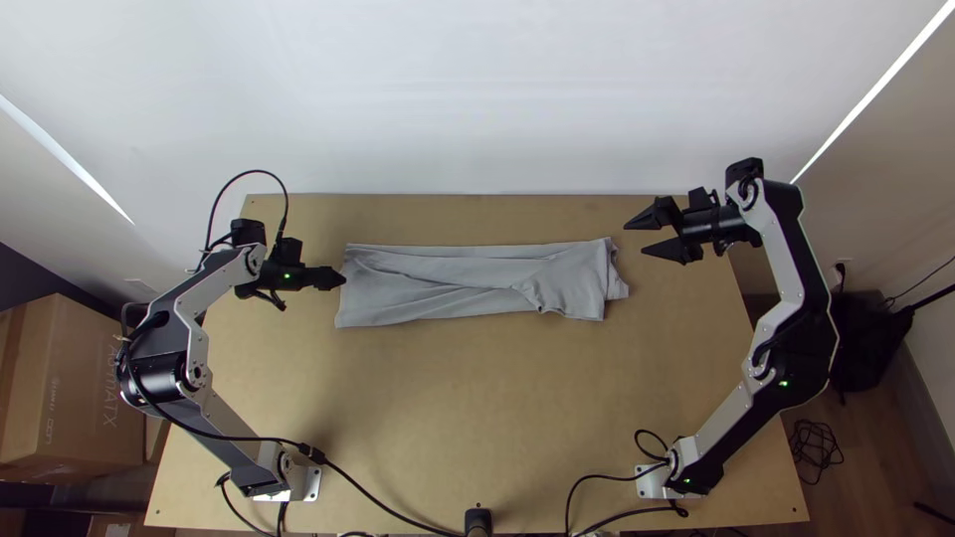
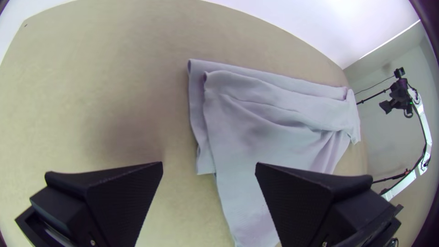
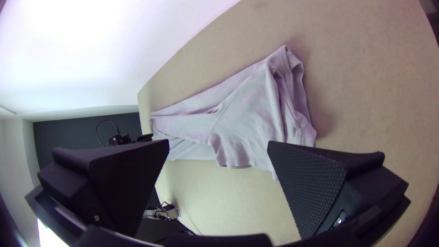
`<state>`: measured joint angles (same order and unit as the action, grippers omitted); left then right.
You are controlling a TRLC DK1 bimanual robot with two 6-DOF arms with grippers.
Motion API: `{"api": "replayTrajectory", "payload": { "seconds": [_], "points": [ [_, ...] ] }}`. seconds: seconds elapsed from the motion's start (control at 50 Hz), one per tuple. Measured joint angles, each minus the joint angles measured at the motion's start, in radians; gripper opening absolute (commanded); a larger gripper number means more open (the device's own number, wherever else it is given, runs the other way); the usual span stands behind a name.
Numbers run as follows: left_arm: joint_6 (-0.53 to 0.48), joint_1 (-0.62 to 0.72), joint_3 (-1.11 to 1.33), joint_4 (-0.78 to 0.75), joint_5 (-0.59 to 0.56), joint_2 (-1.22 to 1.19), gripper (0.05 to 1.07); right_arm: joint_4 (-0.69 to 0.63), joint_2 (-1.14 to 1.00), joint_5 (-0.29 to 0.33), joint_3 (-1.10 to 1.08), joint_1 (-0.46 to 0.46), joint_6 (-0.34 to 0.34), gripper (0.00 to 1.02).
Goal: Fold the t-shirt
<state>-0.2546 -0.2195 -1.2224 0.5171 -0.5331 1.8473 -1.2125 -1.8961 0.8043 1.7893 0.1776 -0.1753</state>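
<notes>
The t-shirt (image 1: pixel 398 298) is laid across the table (image 1: pixel 477 408) as a long, narrow strip, its sides apparently folded in lengthwise. Toward the right arm, a sleeve (image 3: pixel 238 146) is seen lying over the strip, with what looks like the collar (image 3: pixel 296 82) bunched at that end. The left gripper (image 2: pixel 209 165) is held just beside the opposite end, fingers parted and nothing gripped; whether the cloth is touched cannot be told. The right gripper (image 1: pixel 636 239) is spread wide and empty near the collar end.

The step in hand is judged to be the crosswise fold, by which the strip would be shortened. At the end by the left gripper, the layers are not flush: the upper one is set back from the lower. The fingers should therefore be lowered close to the wood and slid far enough in for all layers to be pinched together, or only the top one may be drawn away. As the fabric seems thin and limp, the free corner is likely to droop, so a low, slow carry is called for, with the edge laid down square. The creases along the strip would best be smoothed first, and the collar end could be lightly pinned by the right gripper against dragging.
</notes>
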Motion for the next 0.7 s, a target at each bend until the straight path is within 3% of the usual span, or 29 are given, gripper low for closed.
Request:
{"api": "replayTrajectory", "payload": {
  "seconds": [0.44, 0.5, 0.54, 0.66, 0.7],
  "points": [
    [0.142, 0.229, 0.016, -0.126, 0.08, 0.013, 1.0, 0.0, 0.044, 0.0, -0.036, 0.0, 0.004, 0.99],
    [0.154, 0.24, 0.016, -0.137, 0.092, 0.013, 0.85, 0.001, 0.053, 0.0, -0.043, 0.0, 0.004, 0.99],
    [0.161, 0.244, 0.019, -0.143, 0.094, 0.013, 0.7, 0.001, 0.06, 0.0, -0.048, 0.0, 0.004, 0.99],
    [0.185, 0.239, 0.032, -0.163, 0.109, 0.013, 0.07, 0.0, 0.074, 0.0, -0.069, 0.0, 0.008, 0.99],
    [0.192, 0.23, 0.042, -0.175, 0.109, 0.013, 0.08, 0.001, 0.077, 0.0, -0.078, 0.0, 0.013, 0.99]
  ]
}}
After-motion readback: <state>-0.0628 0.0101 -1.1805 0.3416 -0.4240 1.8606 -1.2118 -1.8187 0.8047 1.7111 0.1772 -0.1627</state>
